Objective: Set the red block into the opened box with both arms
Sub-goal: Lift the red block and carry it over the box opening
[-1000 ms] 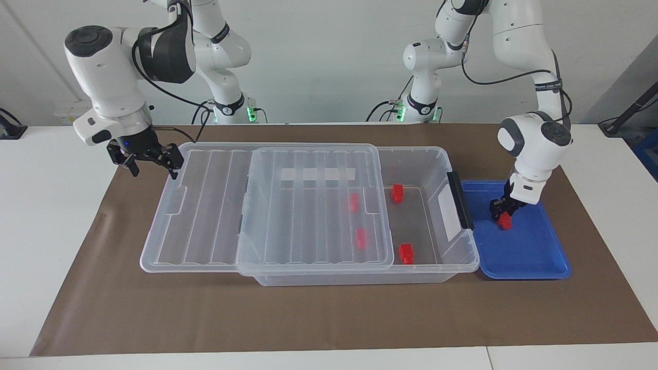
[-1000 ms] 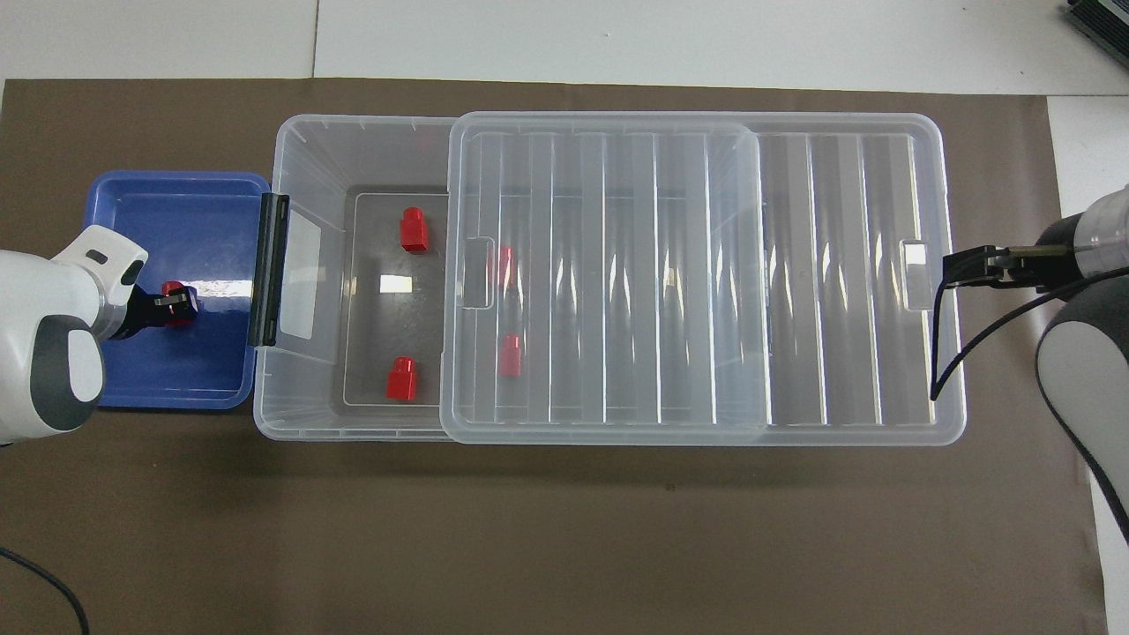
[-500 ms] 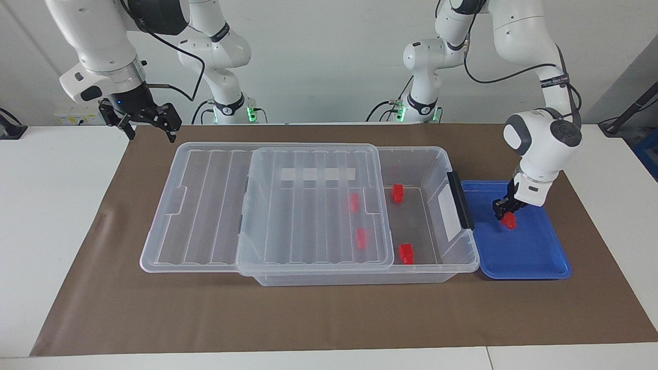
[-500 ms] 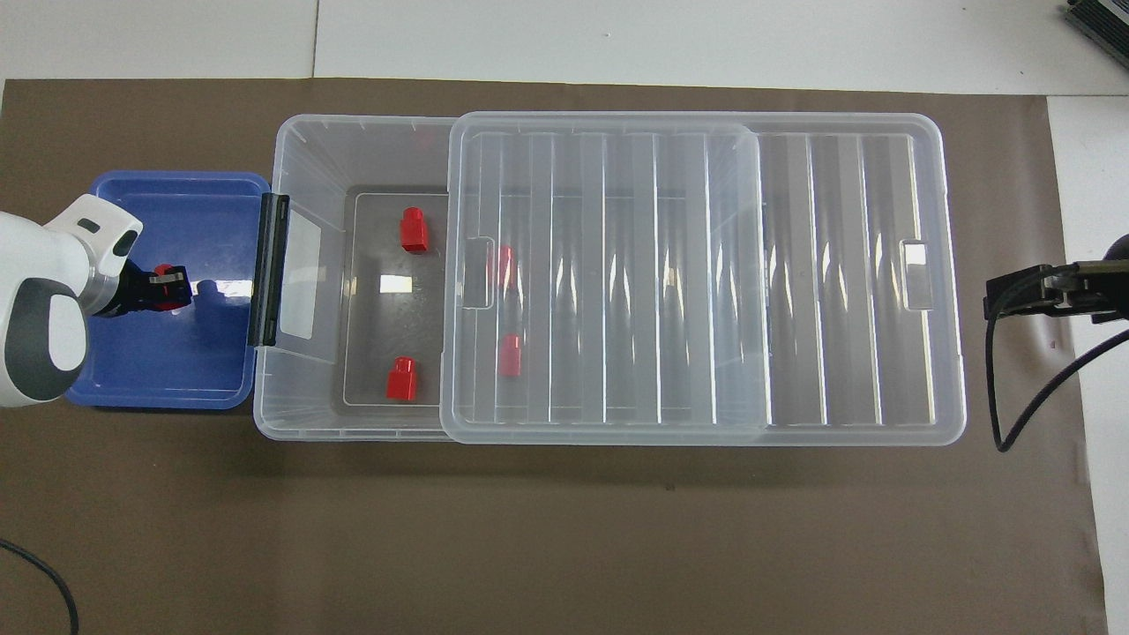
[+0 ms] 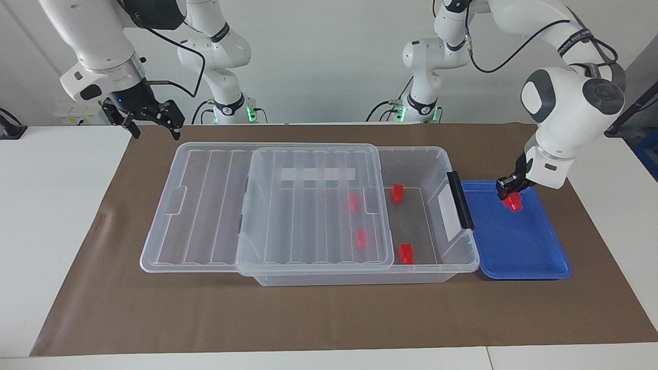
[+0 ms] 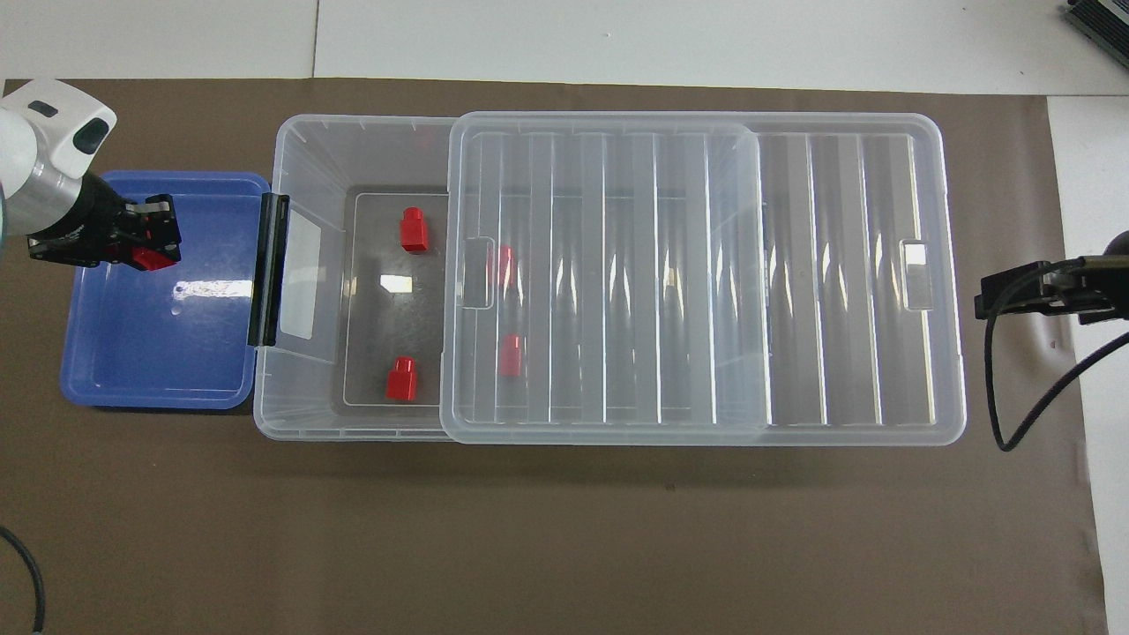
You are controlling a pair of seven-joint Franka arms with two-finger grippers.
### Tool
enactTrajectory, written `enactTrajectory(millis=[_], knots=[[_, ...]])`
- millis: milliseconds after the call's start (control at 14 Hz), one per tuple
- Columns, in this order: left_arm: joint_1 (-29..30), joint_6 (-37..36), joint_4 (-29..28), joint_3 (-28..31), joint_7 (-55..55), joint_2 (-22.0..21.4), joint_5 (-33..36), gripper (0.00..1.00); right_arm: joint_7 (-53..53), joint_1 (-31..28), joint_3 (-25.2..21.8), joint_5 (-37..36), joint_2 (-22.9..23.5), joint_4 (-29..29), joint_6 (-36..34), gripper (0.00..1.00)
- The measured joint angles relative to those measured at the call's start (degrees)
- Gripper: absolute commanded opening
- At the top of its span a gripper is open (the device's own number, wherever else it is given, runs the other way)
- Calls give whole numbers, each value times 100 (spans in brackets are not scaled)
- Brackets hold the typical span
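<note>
My left gripper (image 5: 509, 192) (image 6: 159, 236) is shut on a small red block (image 5: 512, 203) (image 6: 150, 257) and holds it in the air above the blue tray (image 5: 514, 246) (image 6: 150, 353). Beside the tray stands the clear box (image 5: 437, 152) (image 6: 295, 145). Its ribbed lid (image 5: 308, 205) (image 6: 617, 265) is slid toward the right arm's end, so the end by the tray is open. Several more red blocks lie inside, two of them (image 5: 397, 192) (image 5: 406, 253) in the open part. My right gripper (image 5: 156, 133) (image 6: 997, 295) hangs open and holds nothing, above the mat by the lid's outer end.
A brown mat (image 5: 308, 318) covers the table under the box and tray. A black handle (image 5: 460, 200) (image 6: 269, 269) runs along the box's end wall next to the tray. White tabletop (image 5: 51, 205) lies outside the mat.
My left gripper has lifted the red block off the tray floor. The right gripper rose away from the lid's end early in the second and has since held about still.
</note>
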Motion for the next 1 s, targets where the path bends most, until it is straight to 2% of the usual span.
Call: enactTrajectory(millis=[286, 500, 643, 786, 1000], knots=[[-775, -233, 323, -44, -1655, 30, -194, 0, 0, 3, 3, 0, 0, 23, 1, 100], [-1228, 157, 382, -58, -2683, 68, -243, 0, 0, 9, 5, 0, 1, 23, 25, 100], [-1409, 375, 349, -59, -2875, 107, -243, 0, 0, 3, 4, 0, 2, 23, 52, 100], [-1503, 835, 72, -55, -2890, 114, -243, 0, 0, 3, 4, 1, 3, 23, 57, 100], [-1625, 1617, -641, -55, -2898, 69, -237, 0, 0, 1, 4, 1, 3, 23, 57, 100]])
